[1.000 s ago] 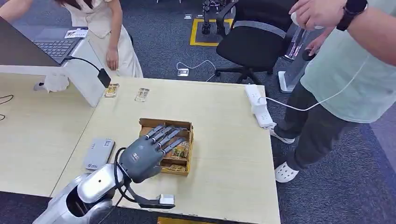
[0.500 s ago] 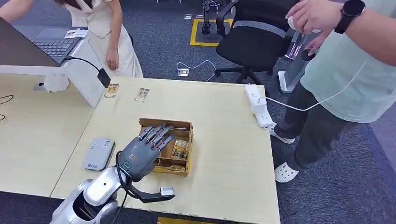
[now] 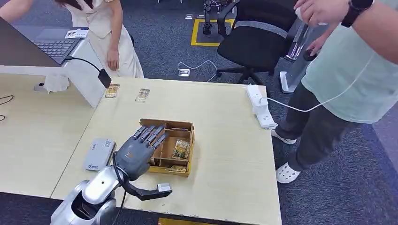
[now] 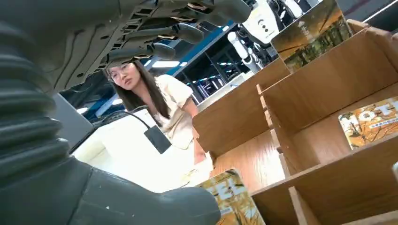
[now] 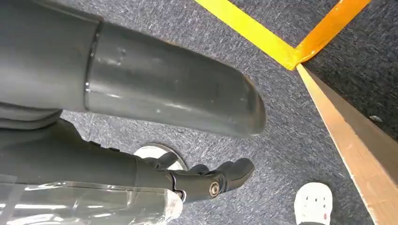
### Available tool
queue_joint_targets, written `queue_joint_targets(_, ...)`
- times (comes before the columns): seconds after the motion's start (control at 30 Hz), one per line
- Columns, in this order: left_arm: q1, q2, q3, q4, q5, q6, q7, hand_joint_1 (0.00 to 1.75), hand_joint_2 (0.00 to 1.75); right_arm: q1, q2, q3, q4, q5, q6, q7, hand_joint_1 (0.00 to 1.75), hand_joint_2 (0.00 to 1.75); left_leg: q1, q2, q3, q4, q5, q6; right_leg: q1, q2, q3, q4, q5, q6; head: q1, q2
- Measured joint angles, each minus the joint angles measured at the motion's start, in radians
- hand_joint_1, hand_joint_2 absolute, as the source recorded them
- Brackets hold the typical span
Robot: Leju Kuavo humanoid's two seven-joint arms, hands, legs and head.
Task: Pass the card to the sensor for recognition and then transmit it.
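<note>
Item: left hand, fingers extended and apart, holding nothing, poised over the left side of the cardboard box on the pale table; thumb lies low beside the box, also free of any contact. Item: cards, printed yellow-brown, stored in the box's compartments; one card stands tilted in the right-hand compartment, another card edge lies at the near end, and the wrist view shows a further card close by the thumb. Item: sensor, a flat grey reader on the table just left of the hand, apart from the box. Item: right hand, hanging over the carpet beside the table edge, fingers extended; they close on nothing. Item: two loose cards at the far table edge; power strip at the right edge; a person standing right, another at the laptop. Risks, as judged: the divider walls leave little room, so spread fingers may catch a partition and drag or tip the light box; a thin, tilted card may slip from a shallow pinch or bring a neighbour with it; a swing toward the reader could knock it.
</note>
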Motion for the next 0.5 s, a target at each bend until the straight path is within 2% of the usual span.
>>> queue_joint_targets(0.23, 0.0, 0.001, 0.003, 0.004, 0.076, -0.005, -0.048, 0.0, 1.75, 0.0, 0.0, 0.0, 0.0, 0.003, 0.0, -0.002, 0.0, 0.0, 0.0, 0.0, 0.0, 0.0, 0.0, 0.0, 0.0, 0.0, 0.0, 0.0, 0.0, 0.0, 0.0, 0.0)
queue_joint_targets(0.5, -0.001, 0.011, 0.006, 0.004, 0.109, -0.007, -0.057, 0.0, 1.75, 0.0, 0.0, 0.0, 0.0, 0.009, 0.001, -0.004, 0.0, 0.0, 0.0, 0.0, 0.0, 0.0, 0.0, 0.0, 0.0, 0.0, 0.0, 0.0, 0.0, 0.0, 0.0, 0.0)
